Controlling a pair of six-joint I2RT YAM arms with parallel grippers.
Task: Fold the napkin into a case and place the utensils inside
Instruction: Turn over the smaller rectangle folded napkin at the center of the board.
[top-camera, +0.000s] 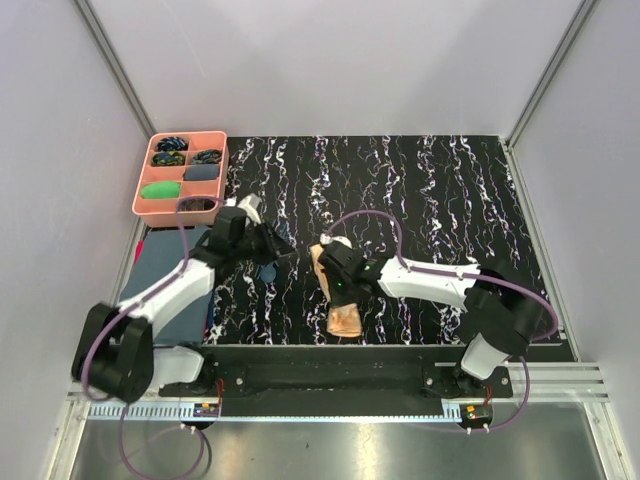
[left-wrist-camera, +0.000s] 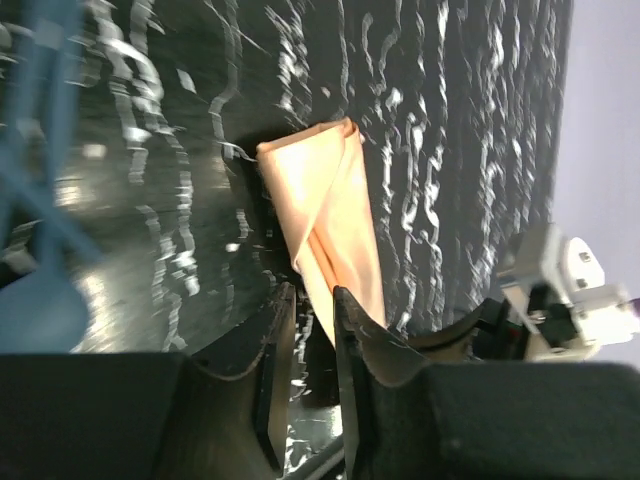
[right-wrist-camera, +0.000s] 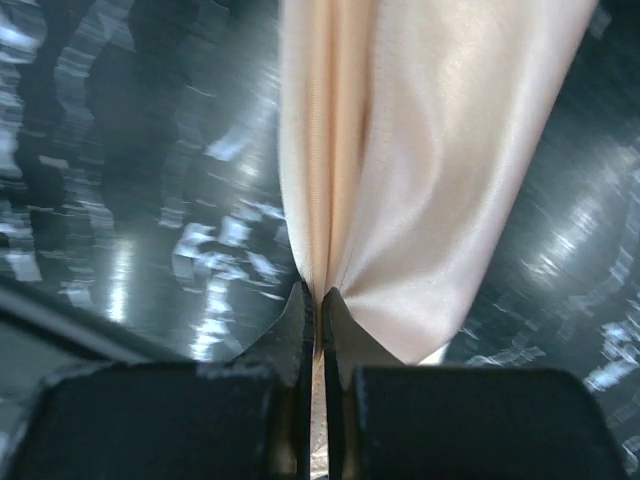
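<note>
Top view first. There's one shiny peach-orange fabric napkin (top-camera: 345, 318), bunched into a narrow strip near the front middle of the black white-veined counter (top-camera: 430, 190). Two arms are in shot. The right pincer (top-camera: 340, 285) sits on the strip's upper half and hides it. The left pincer (top-camera: 278, 245) hangs just to the left, not touching the napkin. One pink compartment tray (top-camera: 137, 195) is at the far left corner with small bundles in it, one bright green; I can't count them cleanly. One dark blue-grey cloth sheet (top-camera: 150, 262) lies under the left arm.

The left wrist cam shows the napkin (left-wrist-camera: 335, 220) as a long fold with overlapping layers. The left pincer (left-wrist-camera: 310, 292) is slightly parted and holds nothing. Blurred blue shapes (left-wrist-camera: 40, 300) at the left edge are too smeared to identify.

Only the right wrist cam shows the grip: the right pincer (right-wrist-camera: 316, 295) is clenched on a crease of the napkin (right-wrist-camera: 450, 180).
</note>
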